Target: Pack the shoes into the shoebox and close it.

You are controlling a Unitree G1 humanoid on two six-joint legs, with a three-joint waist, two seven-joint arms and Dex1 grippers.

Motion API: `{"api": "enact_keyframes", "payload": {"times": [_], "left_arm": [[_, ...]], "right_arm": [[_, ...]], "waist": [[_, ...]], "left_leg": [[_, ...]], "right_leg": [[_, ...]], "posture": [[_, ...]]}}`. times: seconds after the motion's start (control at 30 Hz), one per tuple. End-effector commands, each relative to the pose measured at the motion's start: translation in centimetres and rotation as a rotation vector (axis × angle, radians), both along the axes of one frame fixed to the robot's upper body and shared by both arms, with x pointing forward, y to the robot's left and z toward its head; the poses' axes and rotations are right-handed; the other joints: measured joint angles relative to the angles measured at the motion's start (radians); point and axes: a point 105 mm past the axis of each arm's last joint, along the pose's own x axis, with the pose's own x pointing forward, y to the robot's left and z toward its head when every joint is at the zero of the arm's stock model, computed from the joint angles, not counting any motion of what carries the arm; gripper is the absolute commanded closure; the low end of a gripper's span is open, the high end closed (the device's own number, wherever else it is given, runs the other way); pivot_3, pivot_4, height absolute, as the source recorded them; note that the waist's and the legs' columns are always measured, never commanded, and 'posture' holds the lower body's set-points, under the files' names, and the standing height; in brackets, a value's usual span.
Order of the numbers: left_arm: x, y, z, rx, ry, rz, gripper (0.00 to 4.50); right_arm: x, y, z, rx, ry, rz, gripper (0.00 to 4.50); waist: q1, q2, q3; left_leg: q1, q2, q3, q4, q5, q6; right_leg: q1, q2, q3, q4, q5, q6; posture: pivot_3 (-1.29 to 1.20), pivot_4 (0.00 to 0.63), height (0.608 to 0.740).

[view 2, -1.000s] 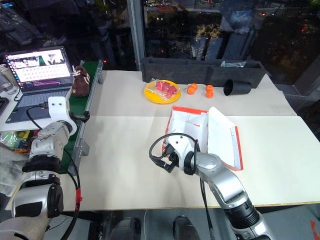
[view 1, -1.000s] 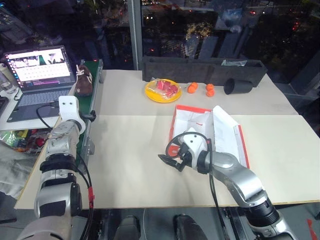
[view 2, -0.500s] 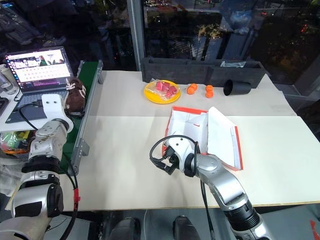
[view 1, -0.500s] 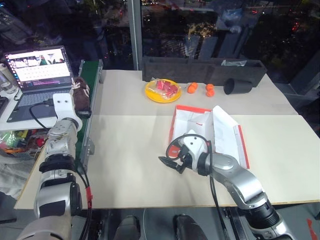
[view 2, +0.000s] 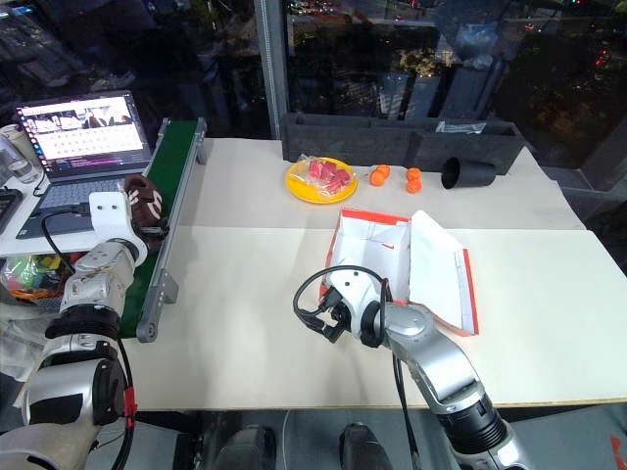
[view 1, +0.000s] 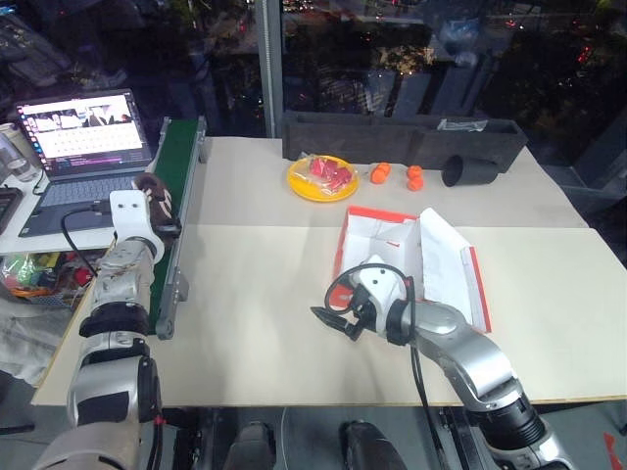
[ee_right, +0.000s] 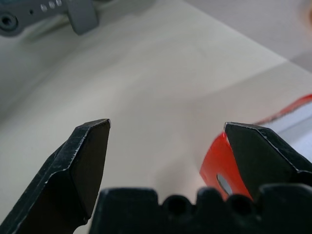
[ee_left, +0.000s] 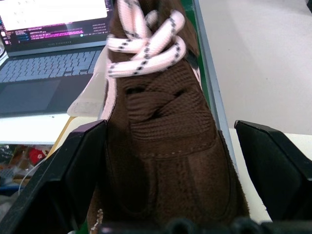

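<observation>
Left tool (ee_left: 165,161): I am seeing its two black fingers standing wide, one on each side of the brown shoe (ee_left: 163,146); the left finger (ee_left: 63,170) looks close against the suede, the right one stands clear of it, so I am not counting this as a grip yet.
Shoe: it is lying on the green conveyor strip (view 1: 181,162) at the bench's left edge, beside the laptop (view 1: 83,147), its white laces (ee_left: 146,44) pointing away from the wrist.
Right tool (view 1: 333,320): it is hovering wide open and empty over the bench (view 1: 255,294), just off the near-left corner of the shoebox (view 1: 407,259).
Shoebox: it is sitting open mid-bench, lid folded out to the right, white inside showing; I am seeing no shoe in it.
Second shoe: I cannot tell where it is.
Risk, closing: if the fingers are pinching the soft upper off-centre, the shoe may be twisting or squirting out toward the laptop side.
Risk, laces: the loose loops could be snagging on a finger and dragging on release.
Risk, carry: the shoe is far from the box, so a weak hold could be dropping it on the strip's rail or off the bench edge.
Risk, box: the right tool is parked close enough to nudge the light cardboard.
</observation>
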Motion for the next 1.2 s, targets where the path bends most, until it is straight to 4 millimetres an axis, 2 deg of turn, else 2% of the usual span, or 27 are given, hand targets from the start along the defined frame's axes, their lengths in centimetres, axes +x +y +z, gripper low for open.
{"api": "enact_keyframes", "payload": {"times": [0.03,0.13,0.2,0.23,0.27,0.57,0.7,0.83,1.0,1.1,1.2], "left_arm": [[0.0,-0.5,-0.1,-0.025,0.0,-0.018,1.11],[0.0,-0.8,-0.1,-0.021,0.005,-0.023,2.19],[0.0,-0.8,-0.1,-0.026,0.006,-0.025,2.64],[0.1,-0.8,-0.1,-0.026,0.008,-0.025,3.14],[0.1,-0.8,-0.1,-0.027,0.01,-0.025,3.44],[0.4,-1.1,0.1,-0.039,-0.002,-0.024,3.44],[0.5,-1.1,0.4,-0.037,-0.024,-0.025,4.24],[0.6,-1.1,0.6,-0.045,-0.048,-0.02,4.39],[0.5,-1.2,4.1,-0.201,-0.286,-0.002,4.39],[0.4,-3.6,6.5,-0.294,-0.422,-0.112,4.39],[0.5,-7.5,6.5,-0.431,-0.423,-0.262,4.39]], "right_arm": [[0.2,0.0,2.0,0.047,-0.071,0.004,0.0],[0.2,0.0,2.1,0.048,-0.072,0.002,0.0],[0.2,0.0,2.1,0.048,-0.073,0.001,0.0],[0.2,0.0,2.1,0.048,-0.073,0.001,0.0],[0.2,0.0,2.1,0.048,-0.074,0.001,0.0],[0.3,-0.4,2.1,0.041,-0.076,-0.013,0.0],[0.2,-0.3,2.1,0.041,-0.074,-0.013,0.0],[0.3,-0.4,2.1,0.041,-0.075,-0.015,0.0],[0.5,-0.4,2.4,0.069,-0.073,-0.024,0.0],[1.1,-0.6,3.4,0.134,-0.078,-0.066,0.0],[3.1,-1.9,4.6,0.206,-0.084,-0.202,0.0]], "waist": [[0.003,0.0,0.0],[0.005,0.0,0.0],[0.004,0.0,0.0],[0.004,0.0,0.0],[0.005,0.0,0.0],[0.005,-0.001,-0.001],[0.006,-0.001,-0.001],[0.006,-0.001,-0.001],[0.007,-0.001,0.0],[0.008,-0.002,0.0],[0.007,-0.003,0.0]], "left_leg": [[0.001,0.0,0.0,0.0,0.0,0.0],[0.002,0.0,0.0,0.0,0.002,0.0],[0.003,0.0,0.0,0.0,0.002,0.0],[0.005,0.0,0.0,0.0,0.002,0.0],[0.007,0.0,0.0,0.0,0.002,0.0],[0.012,0.0,0.0,0.0,0.002,0.0],[0.012,0.0,0.0,0.0,0.002,0.0],[0.012,0.0,0.0,0.0,0.002,0.0],[0.011,0.0,-0.001,0.0,0.002,0.0],[0.007,0.0,-0.001,0.0,0.002,0.0],[0.005,0.0,-0.002,0.0,0.002,0.0]], "right_leg": [[0.001,0.0,0.0,0.0,0.0,0.0],[0.002,0.0,0.0,0.001,0.001,-0.001],[0.002,0.0,0.0,0.001,0.001,-0.002],[0.004,0.0,0.0,0.001,0.001,-0.002],[0.006,0.0,0.0,0.001,0.001,-0.002],[0.012,0.0,-0.001,0.0,0.001,-0.001],[0.012,0.0,-0.001,0.0,0.001,-0.001],[0.012,0.0,-0.001,0.0,0.001,-0.001],[0.012,0.0,-0.001,0.0,0.001,-0.001],[0.009,0.0,-0.002,-0.002,0.001,-0.001],[0.009,0.0,-0.002,-0.003,0.001,-0.001]], "posture": [[0.0,0.15,0.713],[0.0,0.15,0.713],[0.0,0.15,0.713],[0.0,0.15,0.713],[0.0,0.15,0.713],[0.0,0.15,0.713],[0.0,0.15,0.713],[0.0,0.15,0.713],[0.0,0.15,0.713],[0.0,0.15,0.713],[0.0,0.15,0.713]]}}
